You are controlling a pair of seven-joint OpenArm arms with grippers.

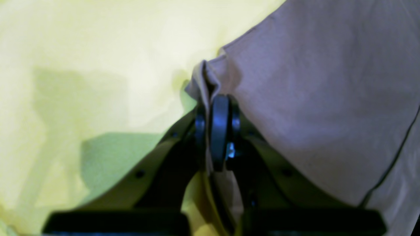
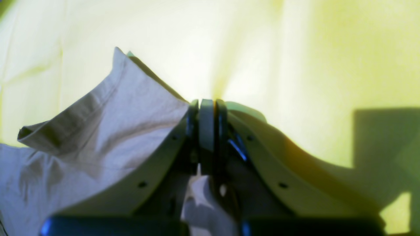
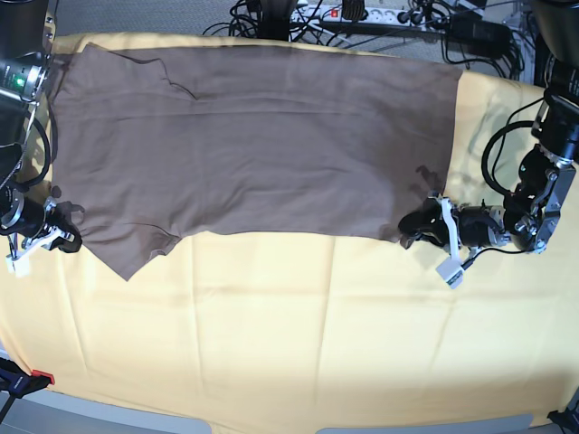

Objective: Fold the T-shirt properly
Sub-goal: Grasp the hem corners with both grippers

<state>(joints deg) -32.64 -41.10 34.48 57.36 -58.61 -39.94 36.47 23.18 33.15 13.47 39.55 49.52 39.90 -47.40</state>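
So the plain taupe-brown short-sleeved T-shirt (image 3: 253, 149) of thin soft fabric is spread out flat across the far half of the big yellow cloth (image 3: 298, 334) covering the table, lying sideways in the base view with a sleeve sticking out toward the near left corner and the straight hem edge on the right. The left gripper (image 3: 414, 224), the black and cream one on the right side of the base view, is low at the shirt's near right corner, and its wrist view shows the fingers pinched tight together with a bunched fold of the brown fabric caught between them. The right gripper (image 3: 65, 237) is down at the left edge next to the sleeve, and from its wrist camera the fingers are also clamped narrow, with a bit of the shirt fabric (image 2: 108, 124) wedged in between and a flap of it lifted up beside the jaw. Behind the table's far edge there's a tangle of black cables and a white power strip (image 3: 362, 14) on the floor.
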